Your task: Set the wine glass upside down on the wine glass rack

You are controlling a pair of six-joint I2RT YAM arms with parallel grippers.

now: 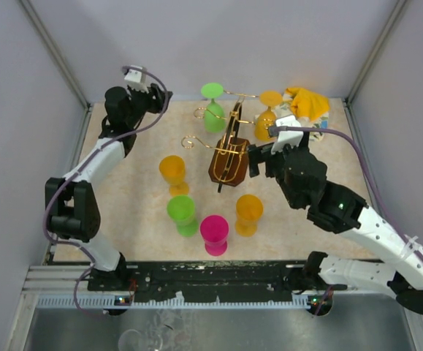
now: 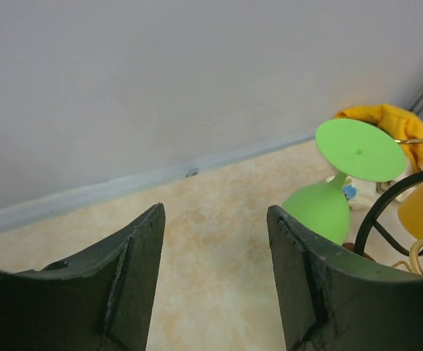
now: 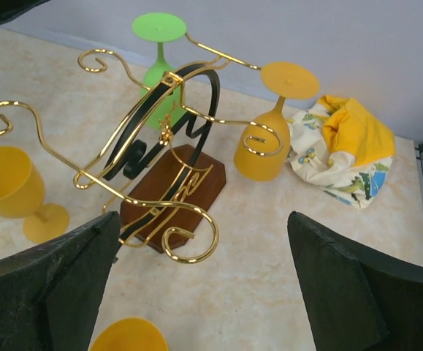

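The wine glass rack point(image 1: 228, 150) stands mid-table: gold curled arms, dark oval frame, brown base. It also shows in the right wrist view point(image 3: 169, 183). A green glass point(image 1: 212, 111) and an orange glass point(image 1: 267, 117) hang upside down on its far arms. Upright on the table stand an orange glass point(image 1: 173, 172), a green glass point(image 1: 183, 213), a pink glass point(image 1: 215, 232) and another orange glass point(image 1: 248, 212). My left gripper point(image 1: 157, 99) is open and empty at the far left, with the hung green glass point(image 2: 321, 208) to its right. My right gripper point(image 1: 256, 158) is open and empty just right of the rack.
A yellow patterned cloth point(image 1: 307, 104) lies bunched at the far right corner, also in the right wrist view point(image 3: 346, 142). Grey walls enclose the table on three sides. The rack's curled arms point(image 3: 189, 241) reach out close to my right fingers.
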